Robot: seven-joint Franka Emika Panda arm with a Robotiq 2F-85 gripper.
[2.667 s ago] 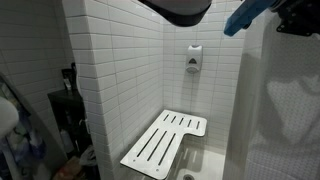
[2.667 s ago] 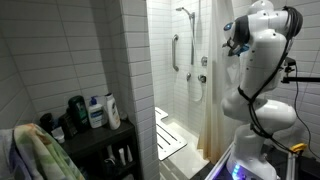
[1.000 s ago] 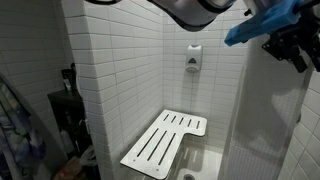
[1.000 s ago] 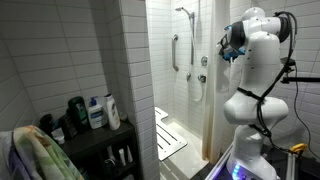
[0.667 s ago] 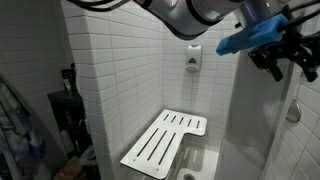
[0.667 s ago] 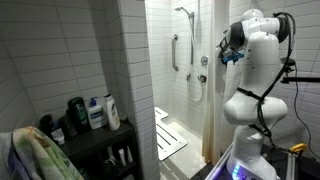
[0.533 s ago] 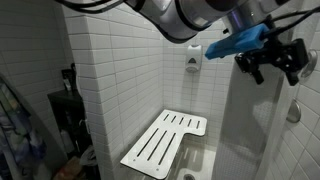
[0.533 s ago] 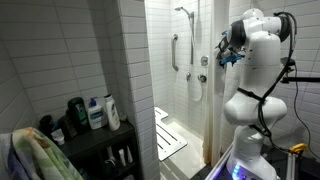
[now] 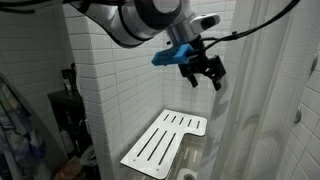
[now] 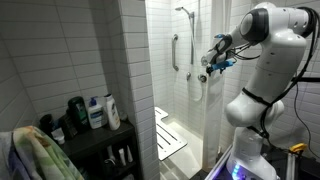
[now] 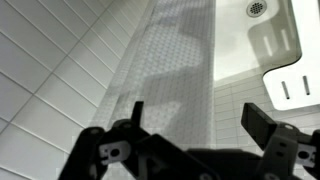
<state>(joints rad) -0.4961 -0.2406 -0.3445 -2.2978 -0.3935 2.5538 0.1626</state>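
Retreat step. My gripper [image 9: 204, 79], fingers spread and empty, hangs at mid-frame just beside the shower curtain [image 9: 243, 115] edge, above the shower seat [image 9: 165, 140]. Next move, I judge: carry the open gripper left, away from the curtain.

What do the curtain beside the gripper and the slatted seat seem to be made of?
The curtain beside the gripper: probably thin translucent plastic or fabric, since the tiled wall shows faintly through it. The seat: likely white moulded plastic, smooth, with long slots.

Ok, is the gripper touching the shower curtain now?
Cannot tell. In the wrist view the open gripper frames the shower curtain, but no view shows contact or a gap plainly.
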